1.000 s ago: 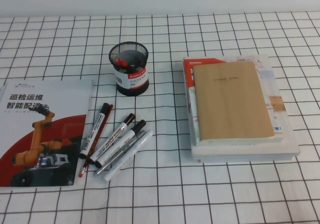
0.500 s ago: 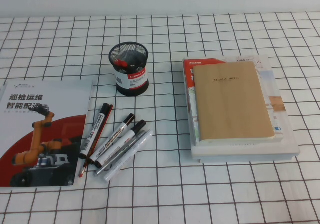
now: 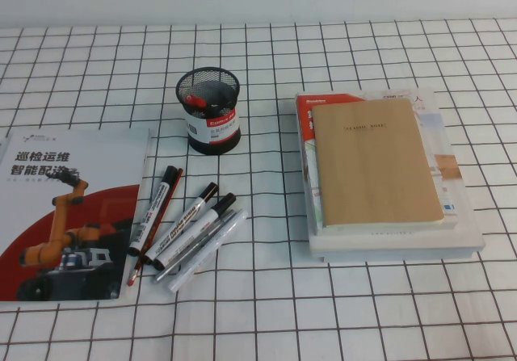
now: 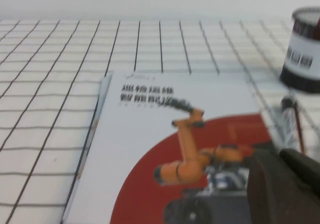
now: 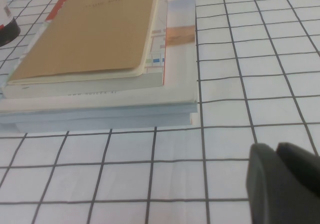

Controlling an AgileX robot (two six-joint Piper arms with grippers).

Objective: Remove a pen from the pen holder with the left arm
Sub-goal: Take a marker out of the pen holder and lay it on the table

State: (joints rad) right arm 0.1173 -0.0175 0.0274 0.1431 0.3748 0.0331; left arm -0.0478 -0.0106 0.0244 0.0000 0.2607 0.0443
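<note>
Wrist-view edges cut off the pen holder (image 4: 304,48), the blurred left tool (image 4: 281,160) and the right tool (image 5: 276,155).

The high camera looks down at the whole table (image 3: 339,312) from the robot's side. Each wrist camera sits low and close: the left shares the brochure (image 4: 165,149) and pen holder (image 4: 303,53) with it, the right the book stack (image 5: 100,38).

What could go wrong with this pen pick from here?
1. The left end effector, shut and short of the brochure, may sweep the loose markers lying between it and the pen holder.
2. The pen sits below the rim; reaching in might tip the holder.
The right end effector sits near the book stack.
</note>
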